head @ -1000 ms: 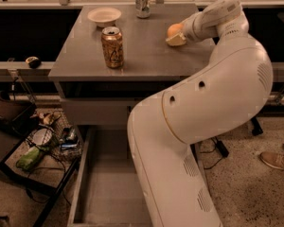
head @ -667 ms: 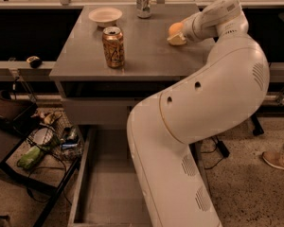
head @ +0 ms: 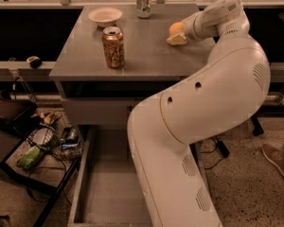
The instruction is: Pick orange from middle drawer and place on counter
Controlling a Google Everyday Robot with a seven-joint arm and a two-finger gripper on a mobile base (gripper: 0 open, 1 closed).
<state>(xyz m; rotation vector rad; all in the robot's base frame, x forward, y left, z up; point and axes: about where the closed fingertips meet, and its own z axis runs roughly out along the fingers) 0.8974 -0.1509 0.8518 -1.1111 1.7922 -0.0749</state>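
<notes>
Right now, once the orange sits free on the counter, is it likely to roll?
It may roll: the orange is round and the counter flat. It lies by the gripper toward the counter's right edge, so a nudge could carry it off.

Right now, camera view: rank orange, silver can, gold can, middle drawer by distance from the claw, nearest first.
Claw is over the counter, right side.
1. Orange: at the claw.
2. Silver can: counter's far edge.
3. Gold can: counter's front, image-left.
4. Middle drawer: open, down below.
</notes>
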